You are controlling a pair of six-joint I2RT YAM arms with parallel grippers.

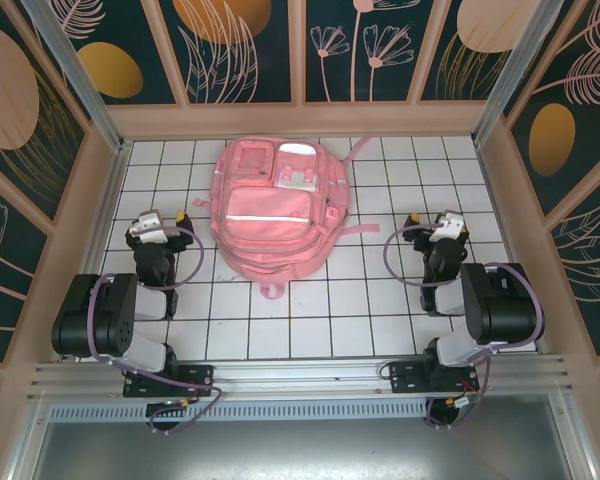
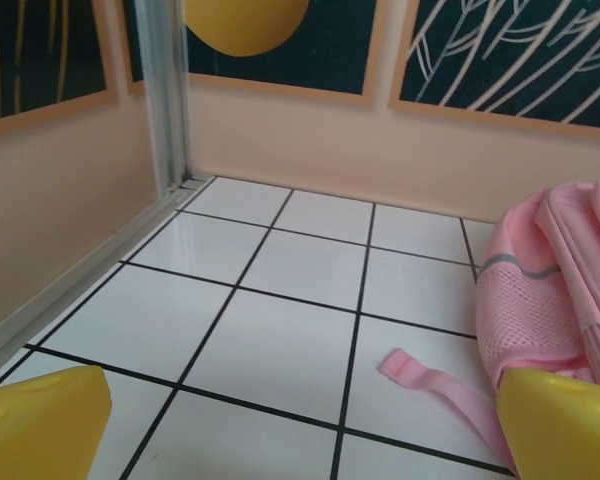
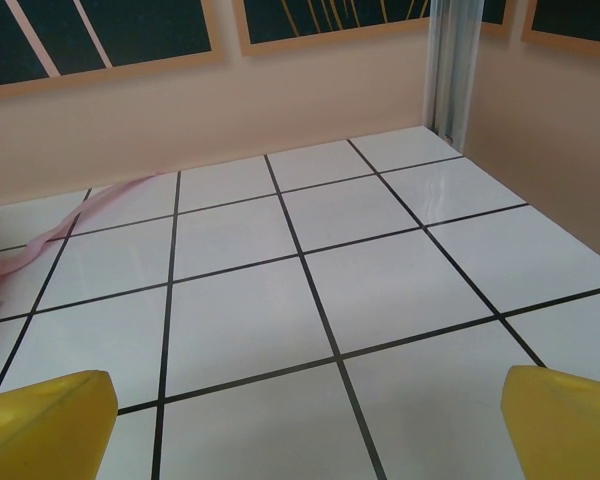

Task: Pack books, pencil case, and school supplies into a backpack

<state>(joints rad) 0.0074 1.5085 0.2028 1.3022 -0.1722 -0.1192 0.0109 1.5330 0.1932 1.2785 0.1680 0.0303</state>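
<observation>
So the backpack (image 1: 278,210) is lying flat on the white tiled table (image 1: 380,310), pretty much in the middle and toward the back wall, front pockets facing up. It has a little loop at its near end and a couple of pink straps poking out on the right side. The left hand (image 1: 162,220) is parked just off the bag's left edge, not touching it, and the right hand (image 1: 440,222) sits further out on the other side, well apart from the bag. Both are wide apart with nothing between the fingers. In the left wrist view you can see the yellow fingertips (image 2: 40,420) down in the two bottom corners with bare tile between them. The pink side of the bag, with a mesh pocket, is over on the right, and a loose strap end (image 2: 430,380) lies flat on the tiles beside it. Same deal in the right wrist view: yellow fingertips (image 3: 565,420) spread to the corners over open tile, plus a thin pink strap (image 3: 70,225) trailing along the left near the wall.
</observation>
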